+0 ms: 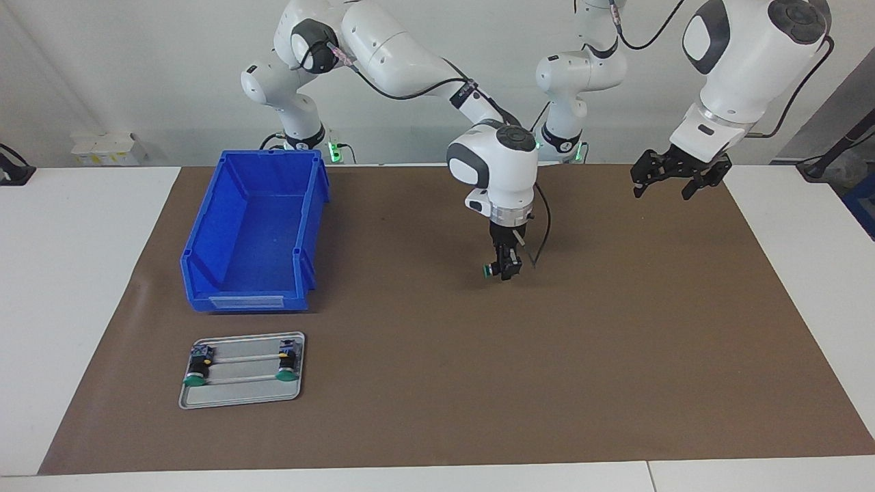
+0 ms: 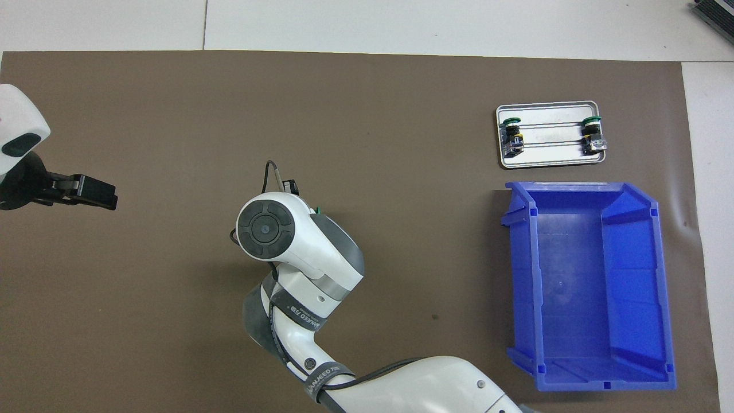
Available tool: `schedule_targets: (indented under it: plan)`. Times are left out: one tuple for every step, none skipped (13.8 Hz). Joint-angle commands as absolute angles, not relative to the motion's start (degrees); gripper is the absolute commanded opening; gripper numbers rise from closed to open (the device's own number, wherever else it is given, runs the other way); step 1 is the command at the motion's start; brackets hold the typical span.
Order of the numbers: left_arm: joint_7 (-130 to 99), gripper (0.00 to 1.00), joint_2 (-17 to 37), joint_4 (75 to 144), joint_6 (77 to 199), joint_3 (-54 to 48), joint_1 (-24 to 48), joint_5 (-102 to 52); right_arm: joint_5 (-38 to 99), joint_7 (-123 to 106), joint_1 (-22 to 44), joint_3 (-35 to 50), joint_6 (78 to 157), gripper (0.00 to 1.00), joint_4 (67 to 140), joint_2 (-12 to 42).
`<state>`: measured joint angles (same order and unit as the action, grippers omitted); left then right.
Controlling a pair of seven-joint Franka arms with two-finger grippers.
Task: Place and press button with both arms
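Observation:
My right gripper (image 1: 504, 272) points straight down over the middle of the brown mat, shut on a green-capped button (image 1: 488, 270) held sideways just above the mat. In the overhead view the right wrist covers the gripper, and only a green sliver of the button (image 2: 317, 211) shows. My left gripper (image 1: 671, 186) (image 2: 97, 195) hangs open and empty in the air over the mat's edge at the left arm's end. Two more buttons (image 1: 198, 369) (image 1: 287, 365) lie on a small metal tray (image 1: 239, 393).
A blue open bin (image 1: 314, 205) (image 2: 579, 186) stands on the mat toward the right arm's end. The metal tray (image 2: 550, 156) lies just farther from the robots than the bin. White table borders the brown mat (image 1: 615, 355).

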<state>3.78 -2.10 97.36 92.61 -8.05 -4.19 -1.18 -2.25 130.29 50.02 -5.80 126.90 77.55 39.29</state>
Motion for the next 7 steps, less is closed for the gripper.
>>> schedule_targets:
  plan:
    - [3.6, 1.00, -3.8, 99.3, 93.2, -8.3, -4.8, -1.8, -5.4, 134.2, 51.0, -5.8, 130.3, 0.00, 78.9, 41.0]
    - [3.6, 1.00, -3.8, 99.2, 93.1, -8.3, -4.8, -1.8, -6.1, 135.6, 51.5, -5.8, 131.2, 0.00, 79.0, 41.6]
    - [3.6, 1.00, -3.8, 99.2, 93.2, -8.3, -4.8, -1.8, -6.6, 136.1, 51.6, -5.8, 131.3, 0.03, 79.0, 42.0]
    - [3.6, 1.00, -3.8, 99.3, 93.1, -8.3, -4.8, -1.8, -7.3, 136.0, 51.6, -5.8, 131.1, 0.44, 78.9, 42.0]
    - [3.6, 1.00, -3.8, 99.2, 93.0, -8.3, -4.7, -1.8, -8.3, 135.9, 51.8, -5.8, 130.7, 0.99, 78.7, 41.9]
    - [3.6, 1.00, -3.8, 99.2, 93.3, -8.3, -4.2, -1.8, -10.5, 135.4, 52.4, -5.8, 130.3, 1.00, 78.7, 41.3]
    - [3.5, 1.00, -3.8, 99.2, 93.7, -8.3, -4.0, -1.8, -11.4, 135.3, 52.5, -5.8, 130.0, 1.00, 78.8, 40.9]
